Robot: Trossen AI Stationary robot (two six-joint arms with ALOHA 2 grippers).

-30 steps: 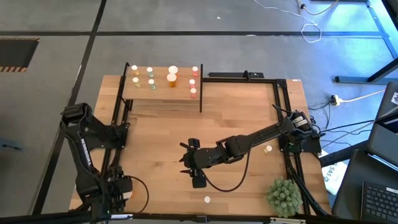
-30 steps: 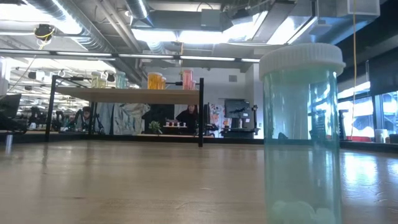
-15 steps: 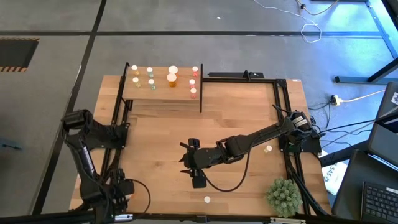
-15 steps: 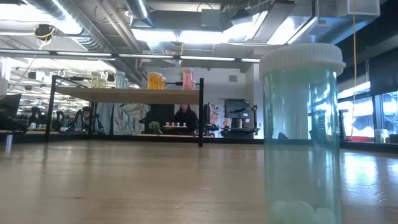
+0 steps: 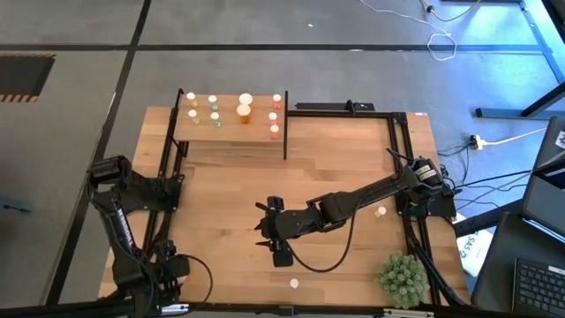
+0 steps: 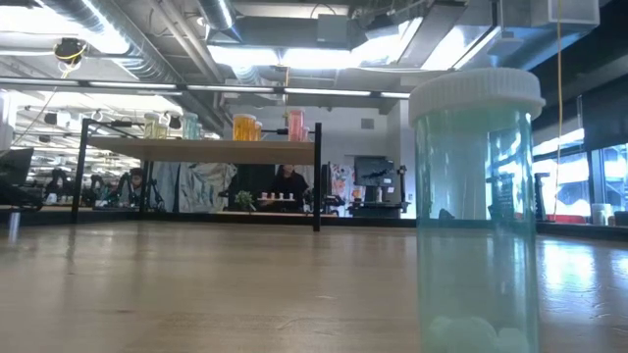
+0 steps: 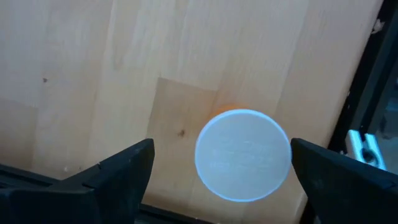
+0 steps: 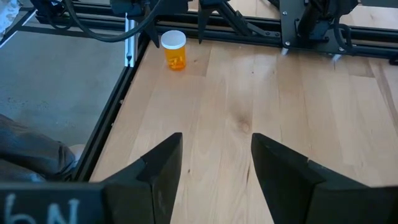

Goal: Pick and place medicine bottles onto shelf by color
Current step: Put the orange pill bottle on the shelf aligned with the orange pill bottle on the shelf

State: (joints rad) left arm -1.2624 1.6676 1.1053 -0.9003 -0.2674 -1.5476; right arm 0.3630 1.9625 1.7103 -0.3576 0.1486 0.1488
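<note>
An orange medicine bottle with a white cap (image 7: 242,154) stands upright on the table at the near left; it also shows in the right wrist view (image 8: 174,50). My left gripper (image 7: 222,149) hangs over it, open, pointing down, one finger on either side of the cap and apart from it. My right gripper (image 5: 259,226) is open and empty over the middle of the table, pointing left. The shelf (image 5: 231,124) at the far left carries several bottles. A pale green bottle (image 6: 478,211) stands at the near edge (image 5: 294,283).
Another small bottle (image 5: 380,212) stands on the table at the right. A spiky green plant ball (image 5: 403,278) sits at the near right corner. Black frame rails (image 5: 402,150) run along the table's left and right sides. Bare tabletop lies between the shelf and my right gripper.
My left arm has moved only a little, over the orange bottle. The bottles and my right arm have kept still.
</note>
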